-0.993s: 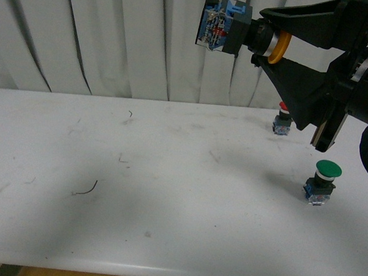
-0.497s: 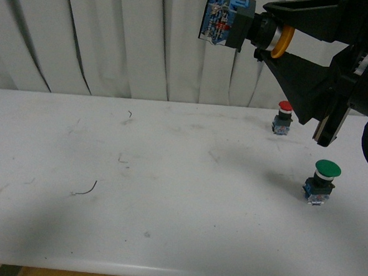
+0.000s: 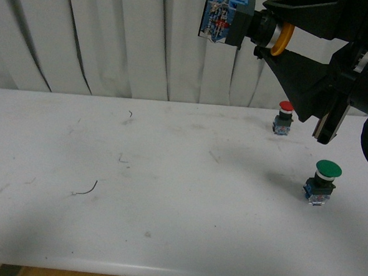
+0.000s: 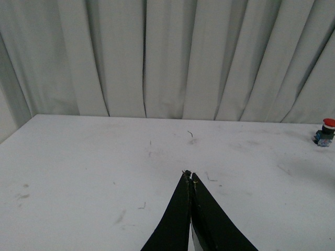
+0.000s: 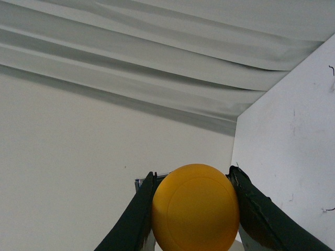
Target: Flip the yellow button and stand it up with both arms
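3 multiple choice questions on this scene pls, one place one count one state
1. Where is the yellow button? A lying on the table B in the air, in the right pincer C in the left pincer
2. How many buttons stand on the table? A two B three C none
3. The left pincer is A wide open B shut on a button C shut, empty

1 B: its cap is clamped between the right pincer's fingers, high above the table.
2 A: only the red button and the green button stand there.
3 C: its tips meet with nothing between.
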Controlling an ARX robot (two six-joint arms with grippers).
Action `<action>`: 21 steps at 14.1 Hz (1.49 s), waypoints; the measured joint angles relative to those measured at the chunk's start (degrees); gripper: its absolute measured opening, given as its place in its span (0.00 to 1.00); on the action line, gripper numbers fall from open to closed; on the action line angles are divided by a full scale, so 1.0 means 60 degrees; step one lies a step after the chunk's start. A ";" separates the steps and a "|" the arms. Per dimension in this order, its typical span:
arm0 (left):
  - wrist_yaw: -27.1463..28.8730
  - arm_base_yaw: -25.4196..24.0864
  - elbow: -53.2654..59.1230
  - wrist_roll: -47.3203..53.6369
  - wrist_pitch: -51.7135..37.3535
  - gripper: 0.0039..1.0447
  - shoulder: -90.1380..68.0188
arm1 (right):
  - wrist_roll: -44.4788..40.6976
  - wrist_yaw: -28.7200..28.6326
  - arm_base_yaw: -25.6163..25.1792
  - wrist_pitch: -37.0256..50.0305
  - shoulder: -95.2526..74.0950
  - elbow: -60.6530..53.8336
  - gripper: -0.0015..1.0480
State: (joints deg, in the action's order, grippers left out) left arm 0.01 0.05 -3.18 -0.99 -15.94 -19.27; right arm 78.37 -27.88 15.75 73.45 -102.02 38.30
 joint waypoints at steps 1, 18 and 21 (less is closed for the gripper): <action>-0.0004 0.0000 0.0055 0.0000 0.0138 0.01 0.0200 | -0.0004 -0.0004 0.0000 0.0000 0.0000 0.0000 0.34; 0.0000 0.0000 0.0437 0.0000 0.2696 0.59 0.3126 | -0.4659 0.1967 -0.0109 -0.1639 0.0860 0.0885 0.34; 0.0000 0.0000 0.0437 0.0007 0.2692 0.95 0.3126 | -0.8470 0.4404 -0.0648 -0.4503 0.0801 0.1555 0.34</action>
State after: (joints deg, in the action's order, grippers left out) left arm 0.01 0.05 -0.56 -0.95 0.21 -0.51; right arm 27.55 -1.45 11.86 46.44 -97.21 47.64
